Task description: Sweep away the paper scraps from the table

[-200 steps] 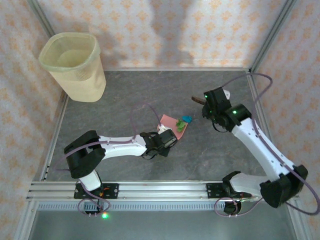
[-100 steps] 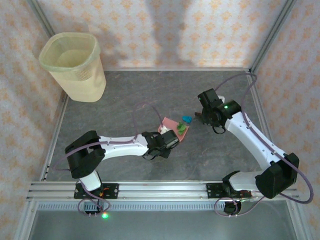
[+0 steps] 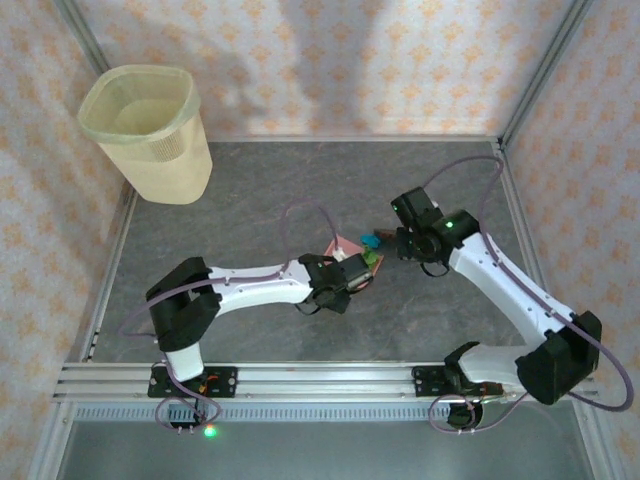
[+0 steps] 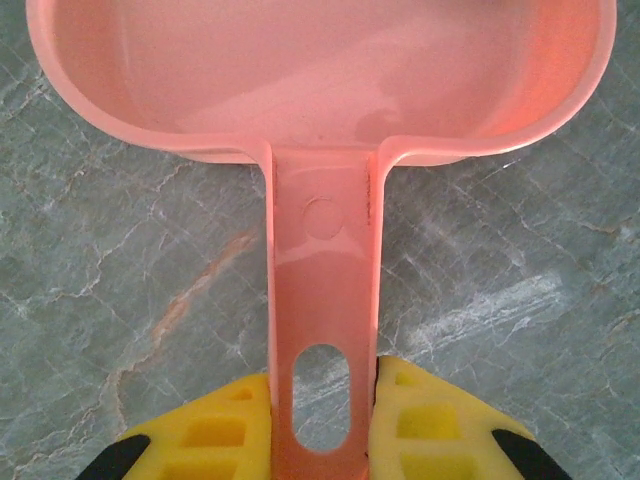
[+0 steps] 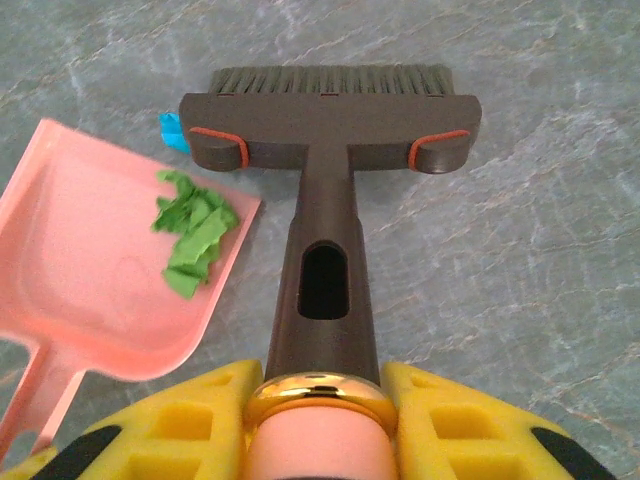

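Top view, 10 o'clock corner of the bench (image 3: 250,190): a cream waste bin (image 3: 145,130) stands upright, well apart from both arms. Nothing lies between it and the work area. Orange-patterned walls close the far side and both flanks.

Left arm reaches toward 2 o'clock, ending near bench centre. Left hand (image 4: 322,420): both yellow fingers (image 4: 230,435) are pressed against the flat handle of the pink dustpan (image 4: 320,80), one on each side, pinching it just by the oval hanging hole. The pan's mouth faces 12 o'clock in the left wrist view, with stone surface visible at its sides and around the handle.

Paper scraps: a green clump (image 5: 195,230) lies inside the pan, just behind its front lip. One blue scrap (image 5: 172,130) sits on the bench beyond the lip, touching the left end of the brush head.

The dark brown brush (image 5: 330,120) has its bristles toward 12 o'clock and its head just beside the pan's lip, at the pan's 2 o'clock. It partly hides the blue scrap.

Right hand (image 5: 320,410): fingers clamped on the brush handle at its gold collar.
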